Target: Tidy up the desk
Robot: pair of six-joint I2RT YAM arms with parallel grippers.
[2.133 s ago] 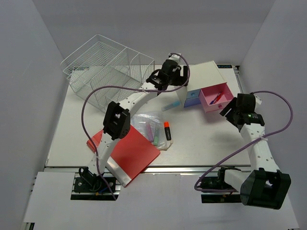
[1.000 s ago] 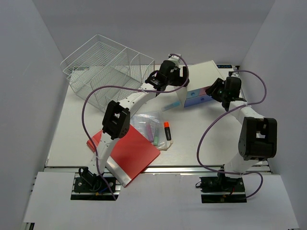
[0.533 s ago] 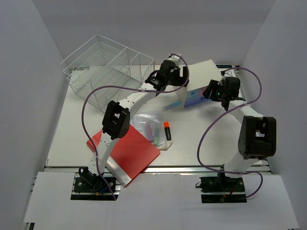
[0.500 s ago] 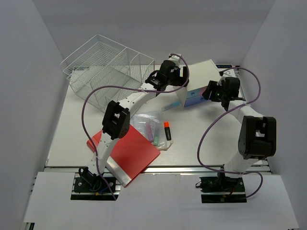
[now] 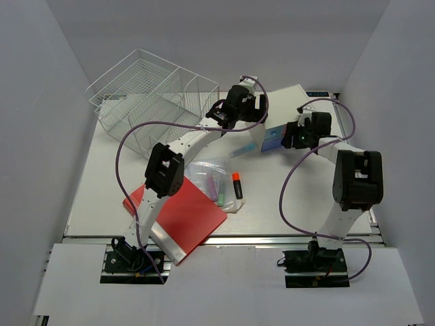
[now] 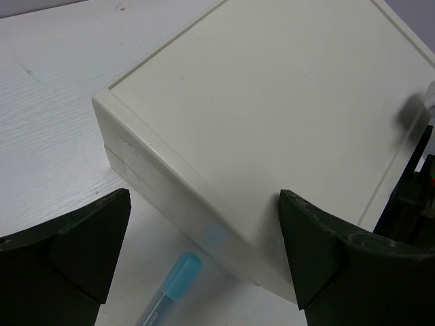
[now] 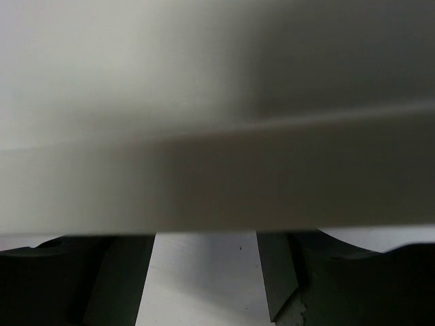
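Observation:
The desk (image 5: pixel 102 176) is a wide white tabletop. At its back right stands a small white drawer box (image 5: pixel 289 102) with both drawers pushed in; a strip of blue drawer front (image 5: pixel 272 140) shows. My left gripper (image 5: pixel 255 117) hangs open over the box's left corner, and in the left wrist view its jaws (image 6: pixel 204 204) straddle the white box top (image 6: pixel 272 102). My right gripper (image 5: pixel 294 136) sits against the box's front right. In the right wrist view the right gripper (image 7: pixel 204 272) is open over bare desk (image 7: pixel 204 292), and the box wall (image 7: pixel 217 136) fills the view.
A blue pen (image 5: pixel 241 151) lies just left of the box, its cap (image 6: pixel 178 278) below my left jaws. A clear bag with highlighters (image 5: pixel 216 180) and an orange highlighter (image 5: pixel 236 182) lie mid-desk. A red folder (image 5: pixel 180 214) sits front left. A wire basket (image 5: pixel 149 95) stands back left.
The pink drawer, open two seconds ago, is now shut. My right arm swung in from the right and its gripper moved left along the box front. The left arm stayed put.

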